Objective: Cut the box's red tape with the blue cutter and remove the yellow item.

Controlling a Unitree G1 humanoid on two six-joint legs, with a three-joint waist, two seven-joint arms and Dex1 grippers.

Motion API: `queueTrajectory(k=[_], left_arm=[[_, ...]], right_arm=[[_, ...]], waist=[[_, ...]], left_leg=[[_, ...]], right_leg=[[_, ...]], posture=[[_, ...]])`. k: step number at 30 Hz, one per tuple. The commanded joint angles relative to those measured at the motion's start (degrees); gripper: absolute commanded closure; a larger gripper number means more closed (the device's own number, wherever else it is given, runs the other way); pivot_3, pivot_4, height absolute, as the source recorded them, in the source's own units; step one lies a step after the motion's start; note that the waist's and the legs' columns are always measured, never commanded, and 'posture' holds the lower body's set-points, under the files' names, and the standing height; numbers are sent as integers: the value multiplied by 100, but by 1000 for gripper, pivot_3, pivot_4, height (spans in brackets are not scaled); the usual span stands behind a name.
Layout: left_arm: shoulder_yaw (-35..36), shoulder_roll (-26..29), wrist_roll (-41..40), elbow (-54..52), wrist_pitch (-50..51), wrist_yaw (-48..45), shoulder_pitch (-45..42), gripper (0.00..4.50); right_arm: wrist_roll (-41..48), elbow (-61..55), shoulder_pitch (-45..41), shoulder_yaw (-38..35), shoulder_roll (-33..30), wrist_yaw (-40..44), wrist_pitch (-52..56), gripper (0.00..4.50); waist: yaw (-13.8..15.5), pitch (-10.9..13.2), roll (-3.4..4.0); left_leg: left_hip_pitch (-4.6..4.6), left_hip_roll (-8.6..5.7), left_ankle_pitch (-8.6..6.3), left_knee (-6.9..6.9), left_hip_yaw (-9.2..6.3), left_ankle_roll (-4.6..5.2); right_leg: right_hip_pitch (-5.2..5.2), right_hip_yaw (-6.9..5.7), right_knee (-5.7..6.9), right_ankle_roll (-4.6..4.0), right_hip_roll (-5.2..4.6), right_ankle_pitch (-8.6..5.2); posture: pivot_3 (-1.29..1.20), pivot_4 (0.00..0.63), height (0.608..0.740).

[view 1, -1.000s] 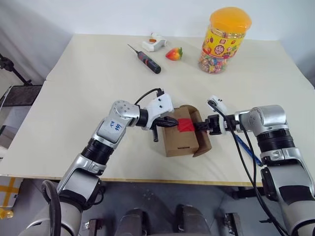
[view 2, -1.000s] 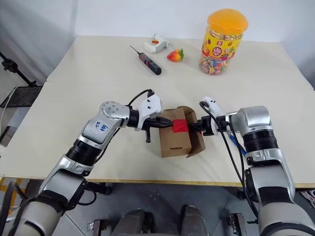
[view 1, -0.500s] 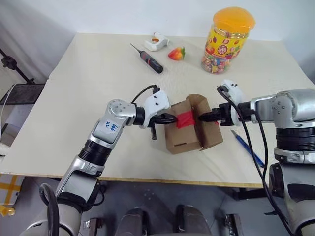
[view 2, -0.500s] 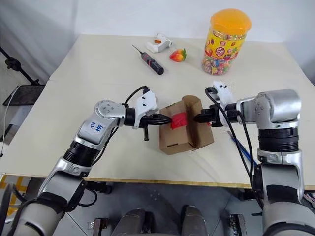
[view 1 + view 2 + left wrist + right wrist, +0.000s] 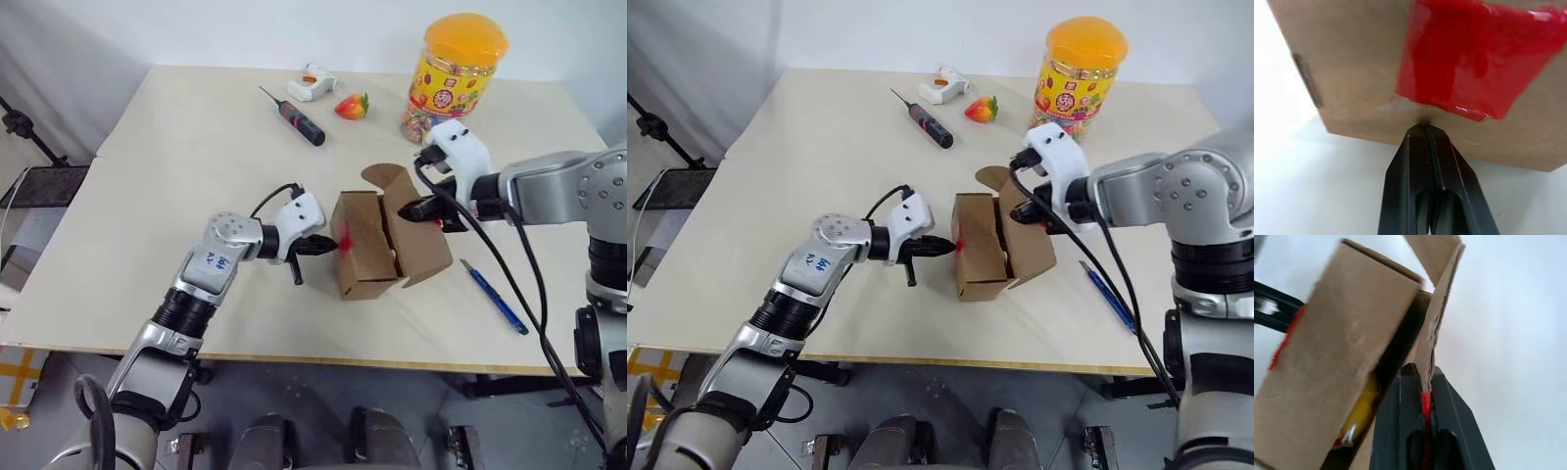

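The brown box [image 5: 367, 247] stands near the table's front edge with its flaps pulled open toward the right. My right gripper [image 5: 423, 209] is shut on one flap [image 5: 1435, 313], holding it raised; a red strip shows between its fingers. My left gripper [image 5: 329, 245] is shut and empty, its tips pressed to the box's left face just beside the red tape [image 5: 1469, 63]. The yellow item [image 5: 1359, 418] lies inside the box, visible through the gap in the right wrist view. To the right of the box, the blue cutter [image 5: 495, 297] lies on the table.
At the back of the table [image 5: 176, 176] are a black screwdriver [image 5: 294, 119], a white tool [image 5: 311, 83], a red strawberry toy [image 5: 350, 106] and a tall orange-lidded candy jar [image 5: 453, 67]. The table's front edge runs just below the box.
My right gripper has risen and rolled, pulling the flap up and open. The box has turned so its taped face points at my left gripper, which shifted slightly left.
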Motion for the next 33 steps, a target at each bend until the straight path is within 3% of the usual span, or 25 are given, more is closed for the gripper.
queueTrajectory(k=[1,6,11,16,33], left_arm=[[688,49,-767,-476,255,-197,-164,4500],[1117,15,-1453,-691,598,-349,-490,4500],[686,-87,-1401,-690,471,-582,-631,4500],[-74,85,-947,-690,-31,-1044,-473,4500],[-1003,1014,273,-157,-1176,-1849,-288,4500]], right_arm=[[908,133,-215,102,58,-1216,28,4486],[1824,307,-301,254,105,-2288,28,4486],[2344,503,-375,316,59,-2887,28,4486],[2668,570,-412,284,-36,-3307,27,4486],[4191,509,-459,998,-940,-4152,-784,4486]], waist=[[-30,0,0],[-35,0,0],[-40,0,0],[-55,0,0],[-30,0,0]], left_leg=[[-2,0,0,0,-1,0],[-34,-6,0,6,-17,1],[-49,-9,0,4,-20,2],[-60,-9,0,1,-13,3],[-73,-5,1,4,-1,7]], right_leg=[[0,0,0,0,0,0],[-15,-16,-8,1,-4,0],[-28,-25,-8,1,-3,0],[-44,-22,-7,1,-2,1],[-71,-9,1,1,-3,1]], posture=[[0,150,740],[0,150,740],[0,150,740],[0,150,740],[0,150,740]])
